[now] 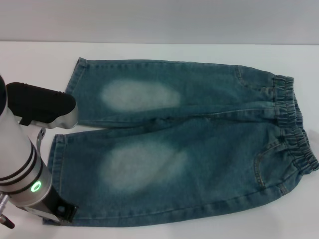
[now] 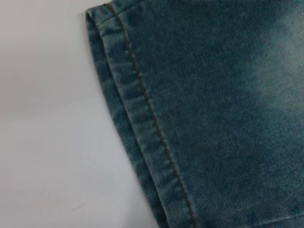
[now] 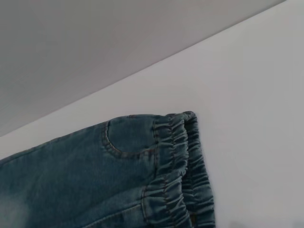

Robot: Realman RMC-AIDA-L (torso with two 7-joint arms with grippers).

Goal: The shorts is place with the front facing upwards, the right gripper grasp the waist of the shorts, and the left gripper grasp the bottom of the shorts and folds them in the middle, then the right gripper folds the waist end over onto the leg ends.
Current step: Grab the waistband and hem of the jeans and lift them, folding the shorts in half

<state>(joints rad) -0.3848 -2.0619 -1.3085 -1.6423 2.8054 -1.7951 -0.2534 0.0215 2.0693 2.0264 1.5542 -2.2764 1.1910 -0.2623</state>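
The shorts (image 1: 189,134) lie flat and spread open on the white table, front side up, with a pale faded patch on each leg. The waist (image 1: 294,124) is the puckered elastic band at the right end, also seen close in the right wrist view as waist (image 3: 183,175). The bottom of the shorts (image 1: 62,144), two straight leg hems, lies at the left end; the left wrist view shows one stitched hem (image 2: 137,123) from just above. My left gripper (image 1: 50,112) hovers over the near corner of the near leg's hem. My right gripper is out of view.
The white table (image 1: 30,59) runs around the shorts on all sides, with its far edge against a grey wall. My left arm's white cylinder with the green ring light (image 1: 35,187) covers the near left corner of the shorts.
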